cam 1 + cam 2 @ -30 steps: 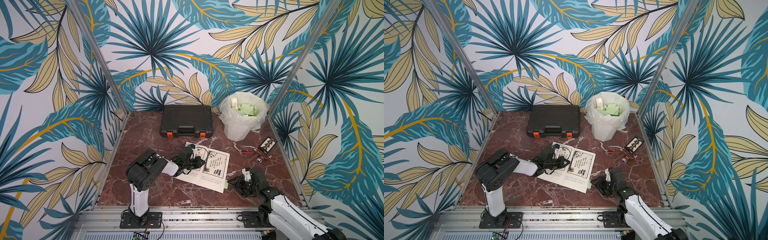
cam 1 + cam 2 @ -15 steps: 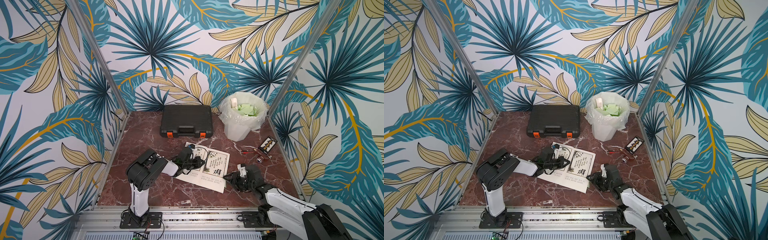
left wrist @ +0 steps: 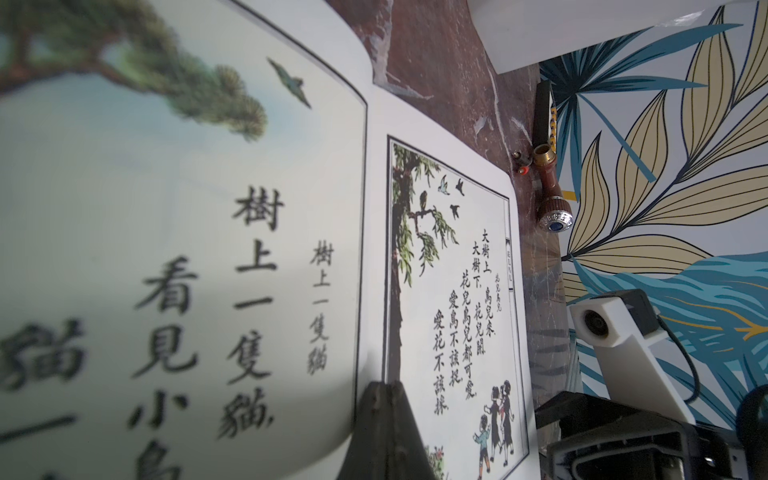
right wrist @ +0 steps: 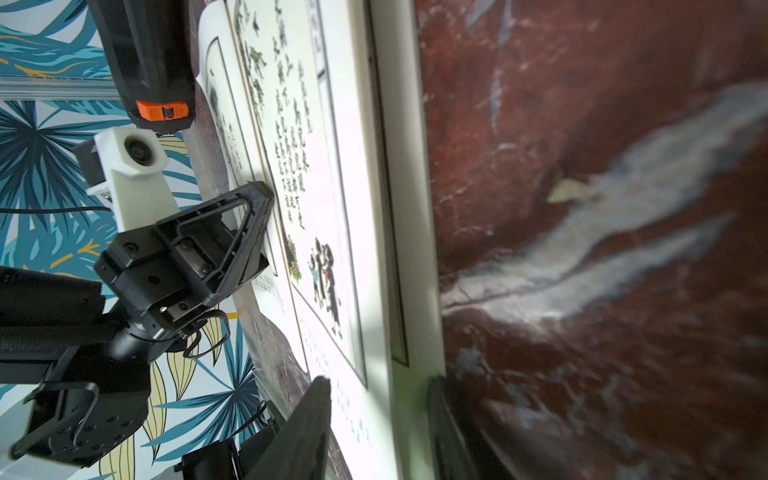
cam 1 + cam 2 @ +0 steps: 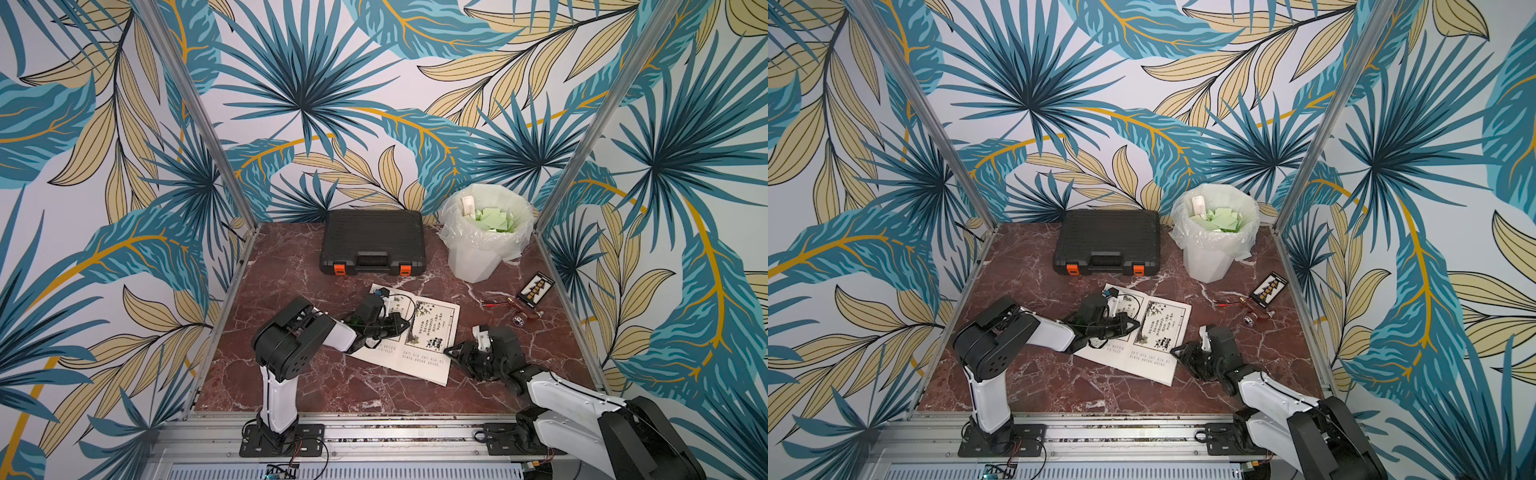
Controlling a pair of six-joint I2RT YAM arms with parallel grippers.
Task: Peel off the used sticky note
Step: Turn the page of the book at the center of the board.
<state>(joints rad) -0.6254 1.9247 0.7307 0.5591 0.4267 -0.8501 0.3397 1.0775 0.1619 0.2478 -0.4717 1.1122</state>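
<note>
**Peel step at the approach: right gripper set at the page edge, note not yet gripped.**

The open book (image 5: 432,328) lies flat on the surface (image 5: 332,386). The left gripper (image 3: 384,390) is fully closed and holds nothing; its tip presses the page near the gutter, evidently as a hold-down. The right gripper (image 4: 378,395) sits low at the book's outer edge, jaws partly apart and straddling that edge, with no visible grip on anything. A pale green strip between those jaws is probably the sticky note (image 4: 405,415); in both top views the gripper hides it. Judgement: the next move calls for closing on the note's free edge alone, not the page, then drawing it away at a shallow angle.
</note>
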